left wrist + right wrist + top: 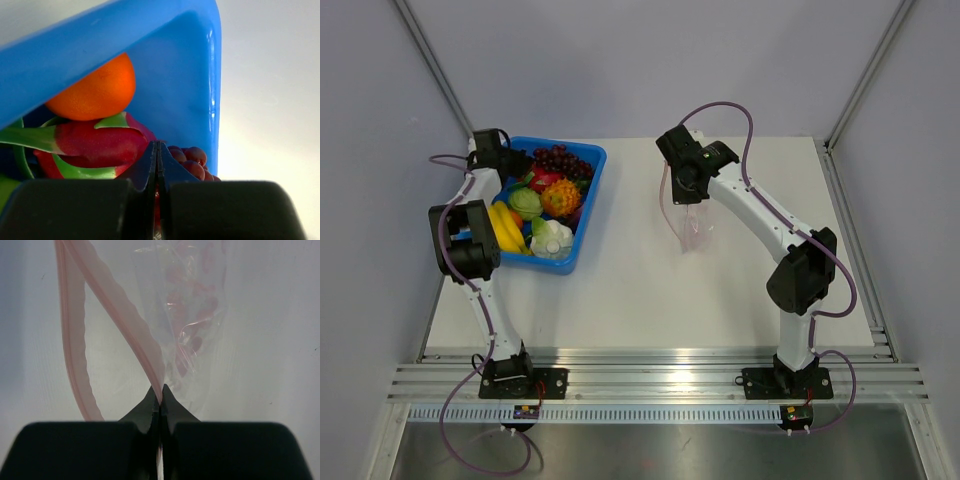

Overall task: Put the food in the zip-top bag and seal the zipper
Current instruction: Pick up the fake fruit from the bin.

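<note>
The food lies in a blue tray [590, 205]: purple grapes [563, 158], an orange [561, 197], a green cabbage [525, 203], yellow bananas [505, 228] and a pale cabbage [552, 240]. My left gripper [517, 164] is low in the tray's far left corner. In the left wrist view it [158, 145] is shut, with grapes [192, 162] just to its right, a red-and-green fruit [95, 145] to its left and the orange [95, 92] behind. My right gripper [688, 195] [160, 390] is shut on the pink zipper [125, 325] of the zip-top bag [696, 230] [195, 315], whose mouth gapes open.
The tray's blue wall [175, 75] stands close behind my left fingers. Bare white table lies between the tray and the bag. Grey walls enclose the table at the back and sides, and a metal rail runs along the near edge.
</note>
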Robot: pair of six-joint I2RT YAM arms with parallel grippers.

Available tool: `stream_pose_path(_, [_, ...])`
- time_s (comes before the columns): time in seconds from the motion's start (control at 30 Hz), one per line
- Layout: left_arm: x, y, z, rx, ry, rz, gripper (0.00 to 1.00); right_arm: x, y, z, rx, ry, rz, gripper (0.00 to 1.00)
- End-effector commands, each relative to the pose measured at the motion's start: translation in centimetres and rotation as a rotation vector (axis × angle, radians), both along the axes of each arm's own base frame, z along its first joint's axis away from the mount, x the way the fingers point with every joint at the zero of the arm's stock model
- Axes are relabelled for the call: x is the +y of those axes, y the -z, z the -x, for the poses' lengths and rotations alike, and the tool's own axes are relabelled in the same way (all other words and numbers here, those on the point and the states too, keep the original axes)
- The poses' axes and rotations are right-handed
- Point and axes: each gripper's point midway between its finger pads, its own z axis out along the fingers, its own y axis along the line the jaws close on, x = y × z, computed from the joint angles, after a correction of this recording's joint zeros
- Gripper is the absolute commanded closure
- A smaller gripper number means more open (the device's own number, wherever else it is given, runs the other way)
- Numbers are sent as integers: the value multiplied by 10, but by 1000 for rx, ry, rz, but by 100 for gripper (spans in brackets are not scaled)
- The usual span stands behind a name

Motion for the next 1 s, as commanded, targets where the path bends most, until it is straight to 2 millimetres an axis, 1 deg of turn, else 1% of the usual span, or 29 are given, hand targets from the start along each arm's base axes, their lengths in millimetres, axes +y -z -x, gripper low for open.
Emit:
stream_pose_path(0.0, [6, -76, 3, -109, 26, -94, 100, 9, -12, 3, -28, -23, -23, 100])
stream_pose_path(0.03, [6, -89, 7, -128, 39, -117, 100, 8, -13, 3, -28, -22, -24, 100])
stream_pose_path(0.13, [3, -96, 14, -130, 77, -150, 100, 9, -12, 4, -27, -25, -23, 100])
stream_pose_path(0.17, [2, -103, 17, -136, 84, -158, 100, 9, -14, 4, -31, -24, -25, 100])
stream_pose_path(0.27, [-1, -104, 27, -127, 116, -179, 100, 9, -14, 6, -34, -21, -27, 100])
stream_pose_path(0.3, [-1, -110, 31, -136, 118, -189, 100, 9, -13, 7, -31, -19, -25, 100])
stream_pose_path(0.33, [0, -106, 36, -123, 117, -203, 100, 9, -14, 8, -33, -18, -28, 100])
stream_pose_path(0.5, [0, -118, 46, -127, 142, -255, 100, 8, -14, 12, -31, -20, -25, 100])
stream_pose_path(0.6, [-4, -136, 56, -149, 191, -308, 100, 8, -14, 13, -31, -17, -24, 100])
stream_pose_path(0.63, [-5, -148, 61, -171, 210, -343, 100, 8, -14, 13, -33, -17, -25, 100])
stream_pose_path(0.7, [-8, -162, 68, -182, 247, -371, 100, 8, -17, 13, -39, -17, -32, 100])
stream_pose_path(0.73, [-10, -169, 72, -189, 272, -402, 100, 9, -15, 13, -34, -20, -31, 100])
stream_pose_path(0.77, [-11, -172, 77, -179, 288, -407, 100, 11, -17, 12, -39, -23, -37, 100])
stream_pose_path(0.8, [-14, -182, 80, -198, 312, -415, 100, 12, -18, 12, -40, -25, -40, 100])
stream_pose_path(0.87, [-19, -193, 89, -210, 348, -433, 100, 16, -19, 10, -42, -35, -42, 100])
stream_pose_path(0.9, [-22, -197, 92, -221, 363, -434, 100, 20, -26, 8, -56, -38, -51, 100])
stream_pose_path(0.93, [-25, -203, 95, -232, 382, -439, 100, 24, -23, 8, -48, -50, -42, 100])
stream_pose_path(0.97, [-28, -205, 99, -236, 402, -437, 100, 27, -24, 7, -51, -58, -39, 100])
